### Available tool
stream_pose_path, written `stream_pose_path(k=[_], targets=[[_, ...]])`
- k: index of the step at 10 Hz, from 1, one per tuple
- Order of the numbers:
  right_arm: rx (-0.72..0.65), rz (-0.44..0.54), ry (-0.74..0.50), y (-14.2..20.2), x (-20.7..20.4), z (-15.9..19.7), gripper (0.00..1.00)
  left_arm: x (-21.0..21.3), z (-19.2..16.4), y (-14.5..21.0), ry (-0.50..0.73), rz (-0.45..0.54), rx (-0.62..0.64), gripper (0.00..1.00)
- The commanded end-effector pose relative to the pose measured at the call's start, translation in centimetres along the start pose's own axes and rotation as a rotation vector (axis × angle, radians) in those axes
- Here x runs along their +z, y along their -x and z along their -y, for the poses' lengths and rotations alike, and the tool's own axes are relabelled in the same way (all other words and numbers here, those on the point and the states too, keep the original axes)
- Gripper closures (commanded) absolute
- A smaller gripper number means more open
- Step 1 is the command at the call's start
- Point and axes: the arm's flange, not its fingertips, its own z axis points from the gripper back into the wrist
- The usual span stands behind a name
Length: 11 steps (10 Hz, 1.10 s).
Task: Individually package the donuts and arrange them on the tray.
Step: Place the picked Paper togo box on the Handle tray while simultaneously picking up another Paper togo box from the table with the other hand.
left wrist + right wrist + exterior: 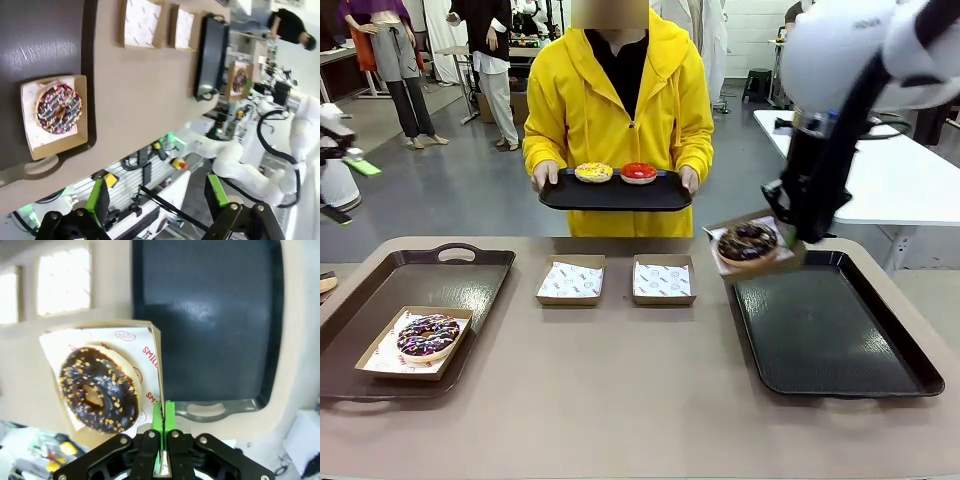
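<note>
Above the far-left corner of the right-hand tray (pixel 840 340): the right claw (pixel 800 225) is pinched tight on one side wall of a cardboard box (pixel 95 326), carrying it clear of the worktop (pixel 640 400). Gripping the wall rather than the food leaves the glaze untouched.
Dark chocolate donut (pixel 747 241): it lies on the printed liner inside that carried box. The box seems to tip a little away from the held wall, though the angle is hard to read.
Left claw (pixel 156 197): jaws wide, nothing between them. It hangs off the worktop's left edge, probably to stay out of the way.
Sprinkled donut (pixel 428 335): already in its own box (pixel 380 360), at the near-right corner of the brown tray (pixel 430 275) on the worktop's left end.
Empty boxes: two, (pixel 571 279) and (pixel 663 279), side by side mid-worktop toward the far edge, liners facing up to take a donut each.
Yellow-glazed donut (pixel 594 172) and red-glazed donut (pixel 638 172): unboxed, side by side on the person's tray (pixel 615 195), which both of the person's hands (pixel 545 175) hold beyond the far edge, likely as an offer.
Step in hand: setting the boxed donut down on the right-hand tray; by my count two of four are packaged.
Risk: a one-wall grip may let the box sag or swing on landing.
</note>
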Motion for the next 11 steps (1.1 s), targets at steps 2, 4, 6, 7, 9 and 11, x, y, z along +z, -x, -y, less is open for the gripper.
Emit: stream_pose_path(k=[2, 4, 6, 7, 9, 11], targets=[[-0.031, 0.027, -0.062, 1.6, -4.0, 3.3, 0.99, -5.6, 2.5, -3.7, -0.225, -0.014, 0.028, 0.0], [-0.037, 0.038, -0.077, 1.8, -6.1, 4.0, 0.99, -10.1, 3.5, -5.5, -0.336, -0.024, 0.045, 0.0], [-0.032, 0.026, -0.069, 1.8, -7.8, 4.1, 0.99, -13.7, 4.6, -6.8, -0.42, 0.006, 0.039, 0.0], [-0.034, 0.017, -0.061, 1.7, -8.4, 4.2, 0.99, -15.3, 5.1, -7.3, -0.447, 0.032, 0.026, 0.0], [-0.027, 0.01, -0.058, 1.5, -9.0, 4.0, 0.99, -18.1, 5.9, -7.6, -0.52, 0.12, -0.022, 0.0], [-0.048, 0.007, -0.037, 1.9, -8.2, 4.1, 0.99, -19.9, 6.2, -7.4, -0.557, 0.159, -0.064, 0.0]])
